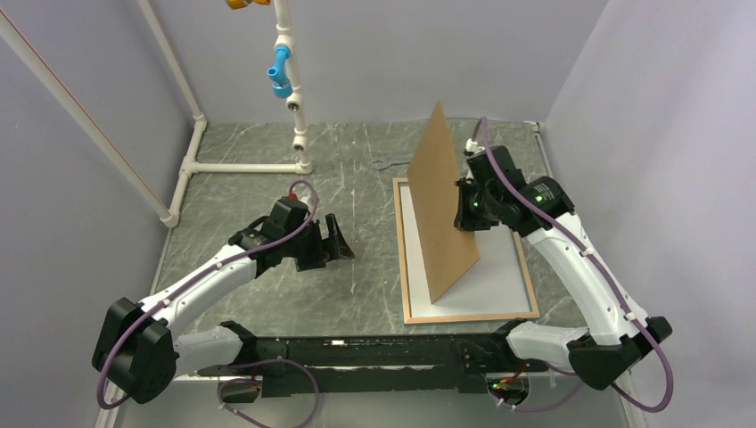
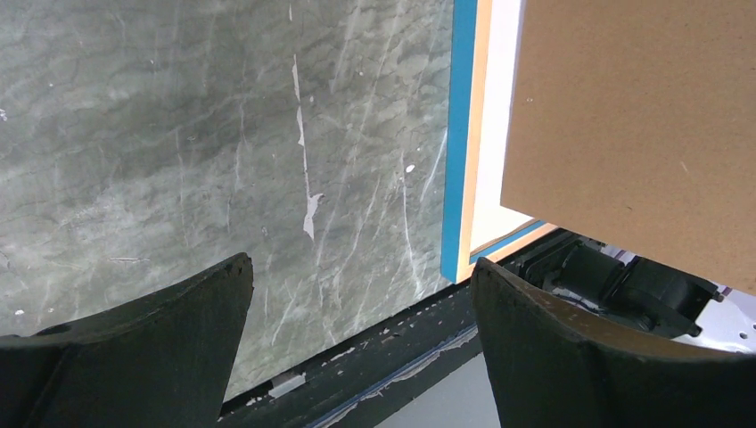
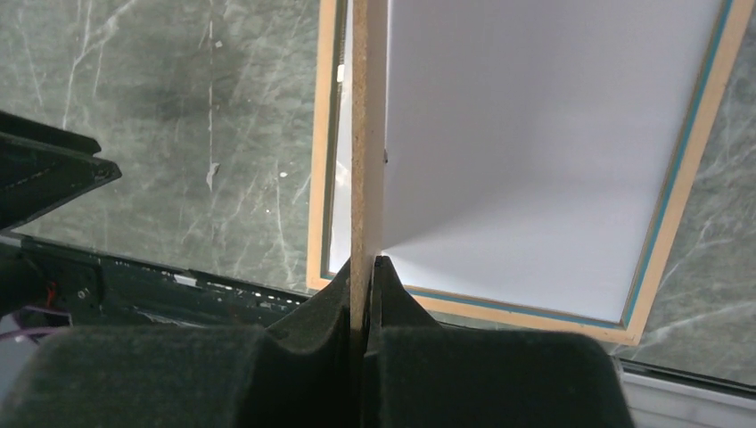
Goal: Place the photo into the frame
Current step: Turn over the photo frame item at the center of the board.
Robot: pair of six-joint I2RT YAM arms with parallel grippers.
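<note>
near edge: a black rail (image 1: 357, 352) carries both arm bases. the left fingers (image 1: 337, 241) are spread wide and hold nothing. they hang above bare tabletop (image 1: 357, 285), apart from the frame's left rail.

the frame (image 1: 468, 314) lies flat on the right half of the tabletop, tan back upward. its blue front shows only as a thin line along the edges in the wrist views. the photo (image 1: 499, 276) lies inside the frame, white reverse up. its printed side is hidden, and whether it sits fully in the recess cannot be told.

the right fingers (image 3: 392, 294) are pinched tight on the thin edge of a brown backing board (image 1: 443, 205). the board stands tilted over the frame; whether its lower edge touches the photo cannot be told. in the top view it screens the photo's left part and the right fingertips.

far: a white pipe stand (image 1: 294, 116) with a blue fitting (image 1: 280, 76). a yellow item (image 1: 245, 3) is cut off by the upper border.
</note>
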